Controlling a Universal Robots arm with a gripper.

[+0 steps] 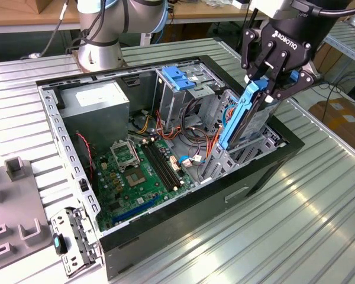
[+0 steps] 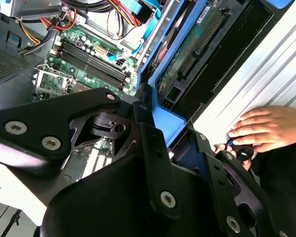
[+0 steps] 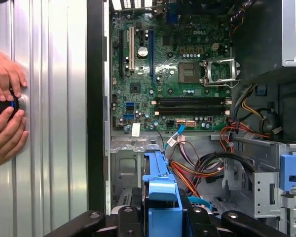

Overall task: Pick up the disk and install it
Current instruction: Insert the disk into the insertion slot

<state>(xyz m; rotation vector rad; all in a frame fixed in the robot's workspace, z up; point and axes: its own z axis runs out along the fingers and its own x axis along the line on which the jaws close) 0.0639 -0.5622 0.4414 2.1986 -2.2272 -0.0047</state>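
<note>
Gripper: my black gripper (image 1: 265, 89) was clamped on the upper end of the disk, with a finger on either side of its blue carrier.
Disk: the disk (image 1: 245, 115) stood on edge and tilted. Its top was in my grasp and its lower end was down among the metal frames of the drive bay (image 1: 225, 160). In the second wrist view its green circuit side faced the camera.
Bay side: that bay sat at the end of the case toward the exterior view's right, just inside the black wall of the open computer case (image 1: 266, 171).
Cables: red, orange and black cables (image 1: 195, 133) lay bunched just beside the bay.
Cage: an upright metal cage (image 1: 177, 80) with a blue plastic top stood beyond the cables.
Board: the green motherboard (image 1: 142, 171) lay flat on the case floor.
Power supply: a grey power-supply box (image 1: 97, 100) filled the far corner.
Table: the case rested on a ribbed metal table (image 1: 296, 236).
Hands: in the first wrist view a person's hands (image 3: 5, 136) rested on the table outside the case, closed around a small round black object (image 3: 0, 104).
</note>
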